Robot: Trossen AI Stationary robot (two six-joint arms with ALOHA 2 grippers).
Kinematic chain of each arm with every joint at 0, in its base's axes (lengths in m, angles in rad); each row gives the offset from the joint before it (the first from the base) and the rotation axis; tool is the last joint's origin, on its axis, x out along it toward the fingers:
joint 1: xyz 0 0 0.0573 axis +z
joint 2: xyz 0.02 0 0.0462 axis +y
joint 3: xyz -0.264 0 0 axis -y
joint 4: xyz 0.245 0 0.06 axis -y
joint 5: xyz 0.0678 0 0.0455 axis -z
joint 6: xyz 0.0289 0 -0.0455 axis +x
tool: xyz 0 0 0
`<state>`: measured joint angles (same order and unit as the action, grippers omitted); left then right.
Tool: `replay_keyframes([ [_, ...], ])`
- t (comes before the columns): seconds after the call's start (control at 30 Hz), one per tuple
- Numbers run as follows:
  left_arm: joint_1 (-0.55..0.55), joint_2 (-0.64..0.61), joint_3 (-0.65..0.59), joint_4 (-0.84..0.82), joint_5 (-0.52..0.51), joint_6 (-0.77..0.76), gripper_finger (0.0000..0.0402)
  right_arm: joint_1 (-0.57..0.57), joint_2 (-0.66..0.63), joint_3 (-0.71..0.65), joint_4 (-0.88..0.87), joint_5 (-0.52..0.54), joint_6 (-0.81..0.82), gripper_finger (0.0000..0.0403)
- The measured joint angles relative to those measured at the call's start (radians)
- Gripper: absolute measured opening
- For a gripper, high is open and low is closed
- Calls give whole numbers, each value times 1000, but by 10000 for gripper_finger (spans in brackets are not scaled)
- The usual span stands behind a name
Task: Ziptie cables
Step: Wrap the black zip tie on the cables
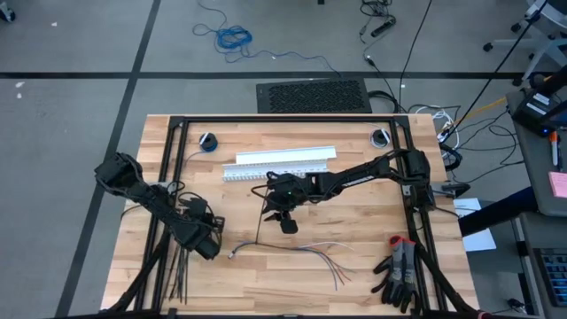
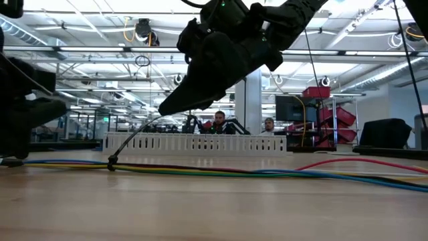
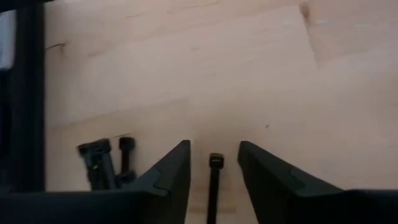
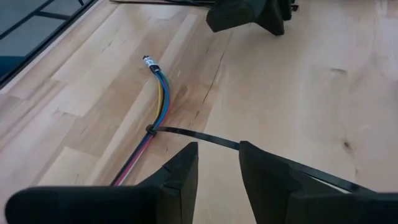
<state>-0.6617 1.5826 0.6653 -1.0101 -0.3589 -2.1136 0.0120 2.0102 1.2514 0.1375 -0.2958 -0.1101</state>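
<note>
The cables (image 1: pixel 301 249) lie on the table's near middle, a thin bundle with splayed ends; in the right wrist view the cables (image 4: pixel 158 93) end in a small connector tip. One black ziptie is looped round them (image 4: pixel 151 129), and its tail rises to my right gripper (image 4: pixel 217 155), which hovers part open well above the table (image 1: pixel 288 223). My left gripper (image 1: pixel 208 246) is low at the near left and open. Its fingers stand on either side of a loose ziptie (image 3: pixel 215 163) lying flat, without touching it. More zipties (image 1: pixel 177 279) lie beside it. My right gripper touches the looped ziptie's tail (image 4: pixel 231 144), which runs from the cables to one finger (image 4: pixel 267 168) and passes behind it, showing again past it (image 4: pixel 336 179). It is not pinched: bare wood shows between the fingers. In the low view the tail (image 2: pixel 134 137) arches up off the table to the fingertip.
A white slotted channel (image 1: pixel 279 164) lies across the table's far middle. Black gloves (image 1: pixel 399 270) sit at the near right corner. A black frame (image 1: pixel 168 177) borders the table. Bare wood lies between the two grippers. People sit far behind the table.
</note>
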Motion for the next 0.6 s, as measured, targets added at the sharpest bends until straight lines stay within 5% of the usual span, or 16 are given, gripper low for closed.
replay_keyframes([
  [0.3, -2, -1, -16, 53, -36, 27, 52, 0, 0, 0, -22, 1, 22, 109],
  [0.6, -2, 0, -7, 51, -30, 105, 37, 1, 0, 0, -43, 1, 45, 109],
])
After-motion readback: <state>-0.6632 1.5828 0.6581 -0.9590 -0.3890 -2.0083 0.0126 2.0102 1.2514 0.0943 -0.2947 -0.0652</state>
